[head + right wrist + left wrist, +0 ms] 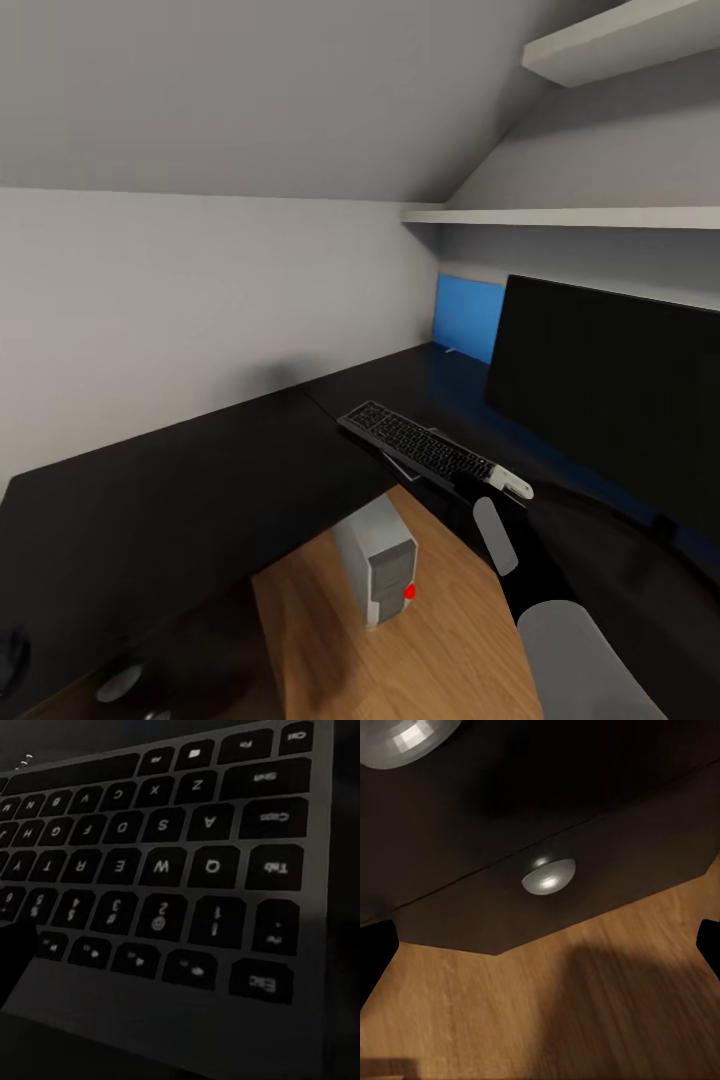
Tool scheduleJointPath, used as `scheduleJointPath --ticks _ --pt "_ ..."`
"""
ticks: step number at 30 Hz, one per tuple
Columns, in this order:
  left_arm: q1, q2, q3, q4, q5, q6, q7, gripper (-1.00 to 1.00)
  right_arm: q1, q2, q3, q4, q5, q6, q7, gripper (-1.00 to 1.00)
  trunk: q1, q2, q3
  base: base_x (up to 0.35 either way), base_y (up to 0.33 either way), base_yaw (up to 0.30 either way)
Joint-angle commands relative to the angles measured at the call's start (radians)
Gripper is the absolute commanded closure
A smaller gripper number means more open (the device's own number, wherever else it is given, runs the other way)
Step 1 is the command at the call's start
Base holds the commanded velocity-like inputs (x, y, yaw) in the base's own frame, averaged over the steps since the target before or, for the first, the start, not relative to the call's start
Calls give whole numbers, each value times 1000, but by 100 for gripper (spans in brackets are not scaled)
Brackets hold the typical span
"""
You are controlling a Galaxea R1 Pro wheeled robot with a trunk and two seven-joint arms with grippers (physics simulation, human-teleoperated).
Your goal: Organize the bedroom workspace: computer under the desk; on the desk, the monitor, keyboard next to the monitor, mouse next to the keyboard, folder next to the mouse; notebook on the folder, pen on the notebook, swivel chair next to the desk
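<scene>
We look down into the corner of an attic bedroom, where the glossy black L-shaped bench (180, 480) runs along a pale grey wall (200, 290) beneath a sloped ceiling. The keyboard (415, 442) lies at an angle near the bench's inner corner, its near end at the bench edge and just in front of the monitor (610, 390), whose wide black screen stands on the bench at our right. A blue wall panel (468, 318) shows behind the monitor, and two white shelves (560, 215) hang above it.

Our right arm (560, 620) reaches forward to the keyboard's near end, where our right gripper (505, 483) meets it. In the right wrist view the keys (161, 866) sit very close to the lens, with one dark fingertip (15, 960) at the frame's edge over the keyboard's border. We cannot tell from these pictures whether the right jaws are closed on the keyboard or merely resting at it.

The computer (377, 560), a small grey tower with a red light, stands upright on the light wooden floor (420, 650) in the bench's recess, partly beneath the bench edge.

In the left wrist view our left gripper (540, 949) hangs low with its jaws spread wide and empty, its dark fingertips (375, 952) at either side of the frame. It faces a dark drawer front with a round silver knob (547, 875), close above the floor.
</scene>
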Motion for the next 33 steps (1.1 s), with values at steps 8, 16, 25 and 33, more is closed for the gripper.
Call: scheduleJointPath --ticks 8,16,25,33 --pt "-1 1 -8 0 11 -6 6 -100 -1 1 -2 -2 -8 3 -5 -100 0 -1 -1 13 48 0" --pt "-1 0 -8 0 11 -4 6 -100 -1 2 -1 -3 -7 2 -5 -100 0 -1 -1 0 2 0" --pt "-1 0 -9 0 11 -4 6 -100 -1 3 5 -8 -6 2 -7 -100 0 -1 -1 0 0 0" --pt "-1 0 -10 0 11 -4 6 -100 0 4 6 -9 -6 2 -8 -100 0 -1 -1 0 0 12"
